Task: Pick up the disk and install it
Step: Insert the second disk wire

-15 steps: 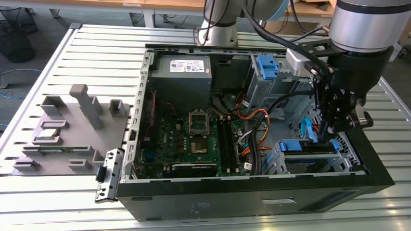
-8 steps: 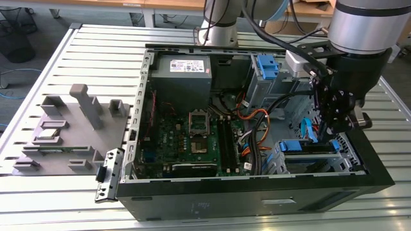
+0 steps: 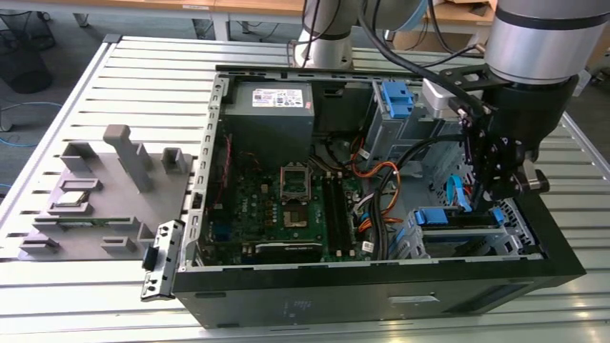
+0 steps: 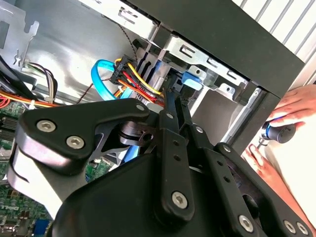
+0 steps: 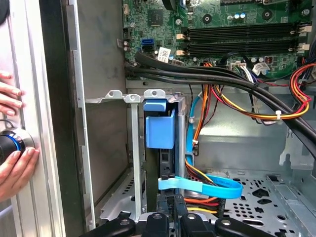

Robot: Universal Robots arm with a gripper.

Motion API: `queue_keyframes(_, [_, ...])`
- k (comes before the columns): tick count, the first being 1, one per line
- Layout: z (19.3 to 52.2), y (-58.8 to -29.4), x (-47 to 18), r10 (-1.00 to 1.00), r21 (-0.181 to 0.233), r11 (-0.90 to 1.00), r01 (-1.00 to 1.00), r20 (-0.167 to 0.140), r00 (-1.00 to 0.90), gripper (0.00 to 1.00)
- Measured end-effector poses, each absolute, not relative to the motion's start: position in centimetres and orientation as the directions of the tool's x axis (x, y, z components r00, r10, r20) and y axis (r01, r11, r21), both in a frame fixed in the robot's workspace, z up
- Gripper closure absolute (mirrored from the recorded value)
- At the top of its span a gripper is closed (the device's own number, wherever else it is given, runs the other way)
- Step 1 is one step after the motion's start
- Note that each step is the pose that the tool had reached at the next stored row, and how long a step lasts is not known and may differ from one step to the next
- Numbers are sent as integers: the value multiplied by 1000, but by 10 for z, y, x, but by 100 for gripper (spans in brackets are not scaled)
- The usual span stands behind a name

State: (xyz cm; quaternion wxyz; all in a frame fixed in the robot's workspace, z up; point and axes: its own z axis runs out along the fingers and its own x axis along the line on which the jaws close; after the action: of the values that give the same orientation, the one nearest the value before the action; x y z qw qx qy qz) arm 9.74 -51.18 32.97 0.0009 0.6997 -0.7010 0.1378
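Inside the open computer case (image 3: 381,282), at the drive cage (image 3: 467,239) in the corner toward the exterior view's right: one disk (image 5: 160,131), seated edge-on in a slot of the cage, its blue bracket tab facing outward. One gripper (image 3: 496,187), hanging directly above that cage in the exterior view; in the second wrist view its black fingers (image 4: 170,118) reach down close together to the bracket's edge, though whether they clamp it or merely touch it I cannot tell. One light-blue data cable (image 5: 207,185) and a bundle of red, yellow and orange wires (image 5: 247,106), running just beside the disk. One spare blue bracket (image 3: 396,96), in the far bay near the grey power-supply box (image 3: 270,107). One person's two hands, resting outside the case wall on a knobbed tool. Status, as judged: disk already picked up and largely in its slot; final seating and release not confirmed.
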Motion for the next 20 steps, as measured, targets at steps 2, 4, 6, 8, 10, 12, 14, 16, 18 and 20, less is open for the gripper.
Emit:
queue_keyframes(2, [329, -512, 97, -981, -192, -17, -981, 194, -21, 83])
queue_keyframes(4, [329, -512, 97, -981, -192, -17, -981, 193, -21, 83])
queue_keyframes(6, [329, -512, 97, -981, -192, -17, -981, 193, -21, 83])
queue_keyframes(8, [329, -512, 97, -981, -192, -17, -981, 193, -21, 83])
queue_keyframes(10, [329, -512, 97, -981, -192, -17, -981, 192, -21, 83])
queue_keyframes(12, [329, -512, 97, -981, -192, -17, -981, 191, -21, 83])
queue_keyframes(14, [328, -512, 97, -981, -192, -16, -981, 190, -21, 83])
queue_keyframes(16, [328, -512, 97, -981, -192, -17, -981, 191, -21, 83])
queue_keyframes(18, [328, -513, 97, -981, -192, -16, -981, 191, -21, 83])
queue_keyframes(20, [327, -513, 97, -982, -192, -16, -981, 190, -21, 83])
